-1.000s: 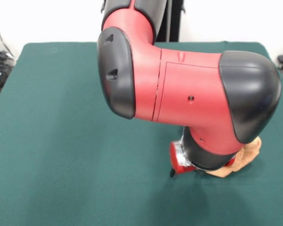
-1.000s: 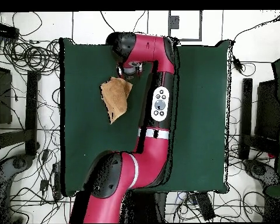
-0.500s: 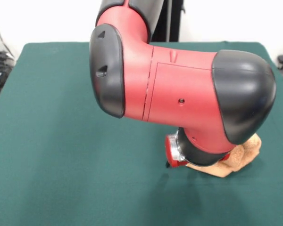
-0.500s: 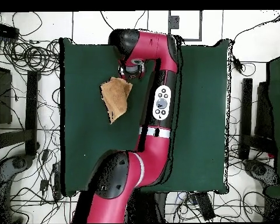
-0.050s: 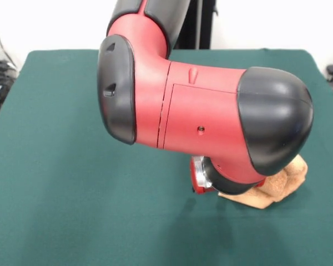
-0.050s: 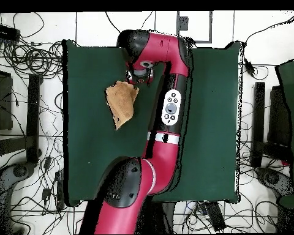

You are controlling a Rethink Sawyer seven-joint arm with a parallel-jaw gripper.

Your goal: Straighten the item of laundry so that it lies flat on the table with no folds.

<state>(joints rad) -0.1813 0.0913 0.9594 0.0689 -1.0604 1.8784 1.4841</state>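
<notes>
Although the red and black arm (image 5: 200,127) fills most of the front view, the small tan fluffy terry-cloth towel (image 6: 121,101) can be seen bunched and folded on the dark green felt-covered tabletop (image 5: 72,183), near one long edge and just beside the arm's wrist. In the overhead view the towel is drawn into a rough wedge with a narrow tail, so it is far from flat. The gripper (image 6: 139,76) sits at the towel's corner; its jaws are wide open, and no cloth is held. The step in hand is judged to be taking hold of a corner. Only one layer should be pinched, at the hem, and drawn low and slowly away from the bunched part, so that the folds are opened rather than dragged along.
</notes>
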